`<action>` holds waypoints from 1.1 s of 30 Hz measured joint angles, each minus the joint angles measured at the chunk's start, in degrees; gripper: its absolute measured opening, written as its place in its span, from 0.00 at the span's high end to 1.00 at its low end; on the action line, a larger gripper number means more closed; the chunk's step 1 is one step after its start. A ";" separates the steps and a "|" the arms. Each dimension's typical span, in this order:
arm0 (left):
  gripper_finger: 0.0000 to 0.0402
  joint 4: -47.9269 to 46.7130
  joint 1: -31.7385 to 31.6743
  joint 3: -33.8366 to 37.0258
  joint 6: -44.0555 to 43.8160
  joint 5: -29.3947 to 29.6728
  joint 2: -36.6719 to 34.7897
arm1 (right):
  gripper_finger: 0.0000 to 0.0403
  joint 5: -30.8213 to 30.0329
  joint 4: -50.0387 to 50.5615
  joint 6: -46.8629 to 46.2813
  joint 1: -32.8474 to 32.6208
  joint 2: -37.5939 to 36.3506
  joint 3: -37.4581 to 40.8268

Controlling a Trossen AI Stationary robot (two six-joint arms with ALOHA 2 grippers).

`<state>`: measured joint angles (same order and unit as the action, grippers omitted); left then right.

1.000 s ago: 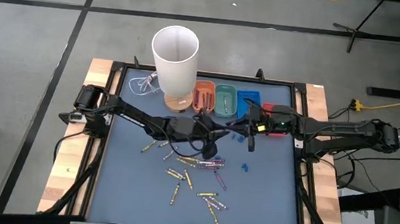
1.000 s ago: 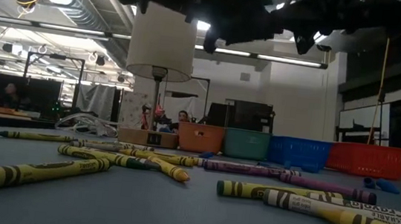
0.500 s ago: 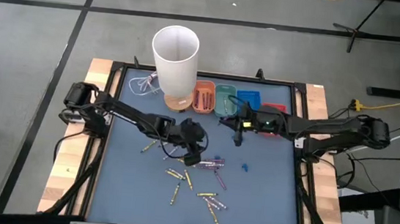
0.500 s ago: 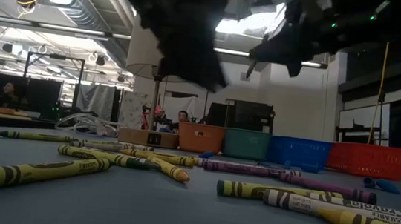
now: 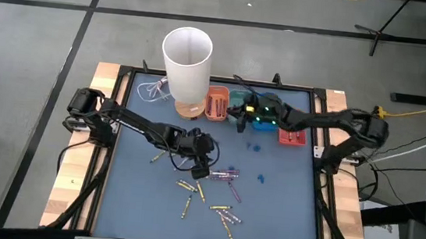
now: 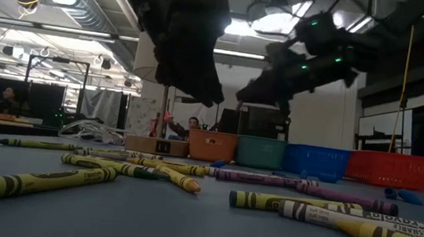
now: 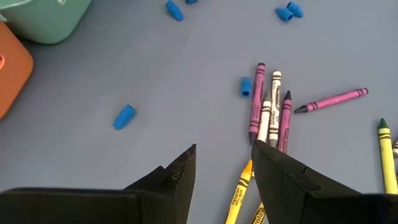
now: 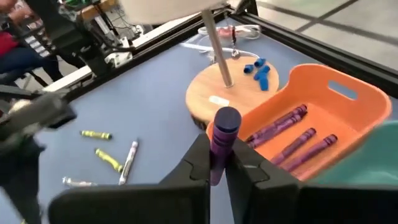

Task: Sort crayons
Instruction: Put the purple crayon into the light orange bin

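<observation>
**Carrying purple crayon toward orange tray**

Pinching a purple crayon (image 8: 222,134) upright between pressed fingers, right gripper (image 5: 242,119) hangs just beside the orange tray (image 8: 348,102). Long axis runs roughly along the fingers, blunt end up. Tray lies just ahead of the jaws and already has purple crayons lying flat in it. Likely next: carry over the rim, then release.

Left gripper (image 7: 224,163), jaws spread and empty, hovers over the loose crayons (image 5: 210,190) mid-table. Nearest sticks, purple and white (image 7: 268,109), lie just beyond its fingertips, pointing away along the reach.
</observation>
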<state>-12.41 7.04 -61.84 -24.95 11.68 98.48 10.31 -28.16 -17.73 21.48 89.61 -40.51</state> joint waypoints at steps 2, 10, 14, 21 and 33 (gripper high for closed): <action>0.65 -0.07 -0.01 0.00 0.00 0.02 0.00 | 0.94 2.00 0.36 -0.19 0.98 2.79 -3.00; 0.65 -3.48 -0.01 0.00 0.03 0.04 0.00 | 0.93 2.79 11.70 -0.05 3.55 10.51 -14.39; 0.65 -7.44 -0.04 0.00 0.05 0.16 0.00 | 0.93 2.78 12.79 -0.03 3.71 11.61 -16.49; 0.65 -15.11 -0.94 0.00 0.38 3.63 0.00 | 0.93 -0.31 12.39 -0.01 3.69 11.64 -16.55; 0.65 -17.61 -4.98 0.00 12.21 3.87 0.00 | 0.82 -2.32 12.07 0.04 3.66 11.64 -16.55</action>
<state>-30.02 2.06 -61.84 -12.74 15.55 98.48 7.99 -16.10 -17.69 25.15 101.25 -57.06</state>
